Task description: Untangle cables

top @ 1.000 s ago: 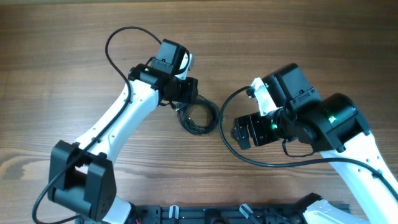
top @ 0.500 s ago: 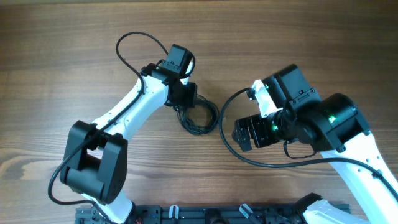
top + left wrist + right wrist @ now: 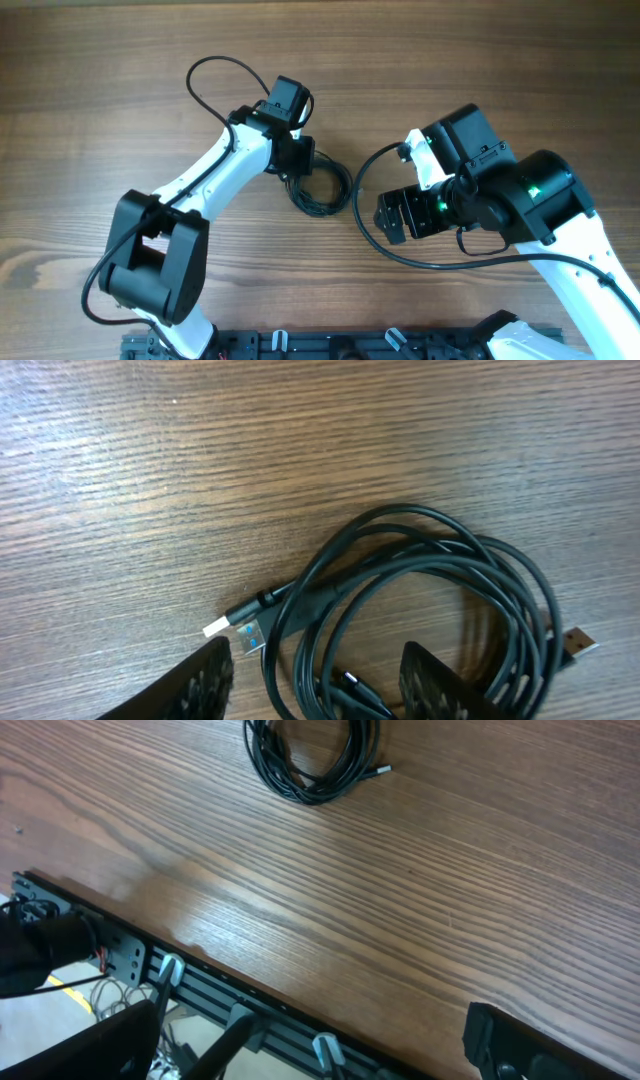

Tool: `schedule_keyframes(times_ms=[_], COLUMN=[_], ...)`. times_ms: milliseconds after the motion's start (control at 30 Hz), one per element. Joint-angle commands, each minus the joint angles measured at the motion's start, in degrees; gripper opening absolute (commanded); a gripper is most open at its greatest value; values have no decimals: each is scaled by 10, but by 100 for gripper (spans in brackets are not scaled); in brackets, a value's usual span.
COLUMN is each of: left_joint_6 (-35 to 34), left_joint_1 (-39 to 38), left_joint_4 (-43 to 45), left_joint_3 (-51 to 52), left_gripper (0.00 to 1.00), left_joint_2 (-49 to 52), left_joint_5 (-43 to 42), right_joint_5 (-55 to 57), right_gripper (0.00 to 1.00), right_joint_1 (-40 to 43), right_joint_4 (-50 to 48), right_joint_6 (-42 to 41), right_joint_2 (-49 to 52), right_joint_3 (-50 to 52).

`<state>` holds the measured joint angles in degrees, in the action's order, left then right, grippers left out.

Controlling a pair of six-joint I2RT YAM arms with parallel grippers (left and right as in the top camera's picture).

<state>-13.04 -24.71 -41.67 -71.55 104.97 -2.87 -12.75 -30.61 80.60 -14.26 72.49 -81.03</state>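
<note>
Cables [image 3: 330, 588]: dark coil, metallic plugs; left claw [image 3: 312, 656] half-open astride; right claw [image 3: 312, 1020] wide-open, empty.

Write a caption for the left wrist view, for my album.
Left end effector, fingers apart, straddling the edge of a coil of thin dark cables on a wooden table.

- The left arm's elbow [image 3: 150, 265] has swung in towards the left gripper [image 3: 298, 165] and now sits closer behind the wrist than a second ago.
- The gripper has moved mainly down towards the table, so its fingers reach further over the near edge of the cables [image 3: 515, 625].
- The arm's own black lead [image 3: 191, 78], looping behind the wrist, has shifted along with it.
- Nearly all of this came in the first half second.
</note>
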Motion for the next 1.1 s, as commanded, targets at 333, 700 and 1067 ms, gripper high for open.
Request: schedule_keyframes(times_ms=[333, 700, 1067], left_joint_6=[-7, -6, 8], left_joint_1=[-3, -2, -2], left_joint_4=[12, -94, -165], left_joint_3=[23, -54, -208], left_gripper=[6, 4, 4], left_joint_2=[8, -57, -240], left_joint_5=[-39, -56, -58], right_joint_5=[12, 52, 57], right_gripper=[100, 100, 98], right_joint_1=[-3, -3, -3], right_joint_4=[-1, -12, -109], right_joint_6=[-8, -10, 12], right_joint_2=[7, 7, 12], right_joint_3=[2, 2, 2])
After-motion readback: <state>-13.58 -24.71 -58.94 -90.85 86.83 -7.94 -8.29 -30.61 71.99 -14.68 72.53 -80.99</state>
